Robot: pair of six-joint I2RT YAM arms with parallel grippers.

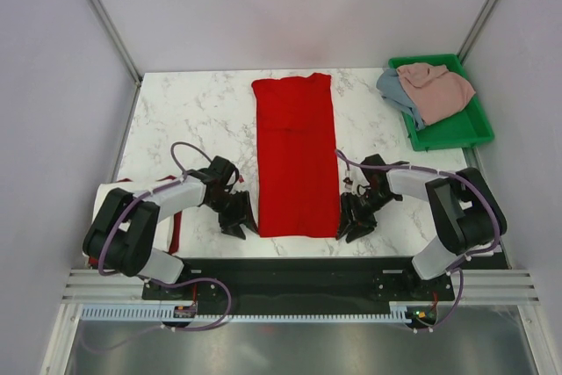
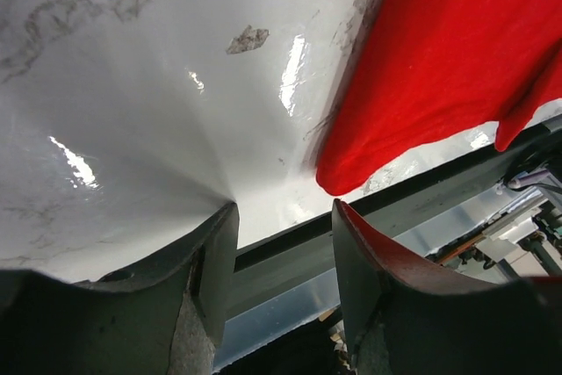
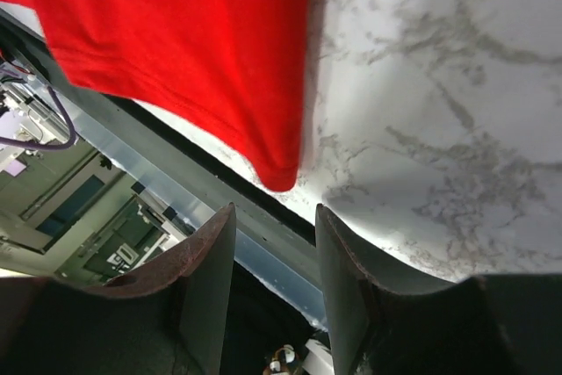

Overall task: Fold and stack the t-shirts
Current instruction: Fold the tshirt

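A bright red t-shirt (image 1: 296, 155) lies flat as a long narrow strip down the middle of the marble table, its hem at the near edge. My left gripper (image 1: 239, 221) stands open just left of the near left corner. In the left wrist view that red corner (image 2: 351, 173) lies just beyond my empty left gripper (image 2: 285, 217). My right gripper (image 1: 354, 221) is open beside the near right corner. In the right wrist view the corner (image 3: 281, 173) sits just past my right gripper (image 3: 275, 217), untouched. A pale pink t-shirt (image 1: 435, 85) and a grey-blue one (image 1: 392, 87) lie crumpled at the back right.
The pink and grey-blue shirts rest in a green tray (image 1: 457, 133) at the back right corner. White cloth (image 1: 110, 191) shows at the left edge, partly hidden under my left arm. The table's dark front rail (image 2: 413, 191) runs just on the near side of both grippers.
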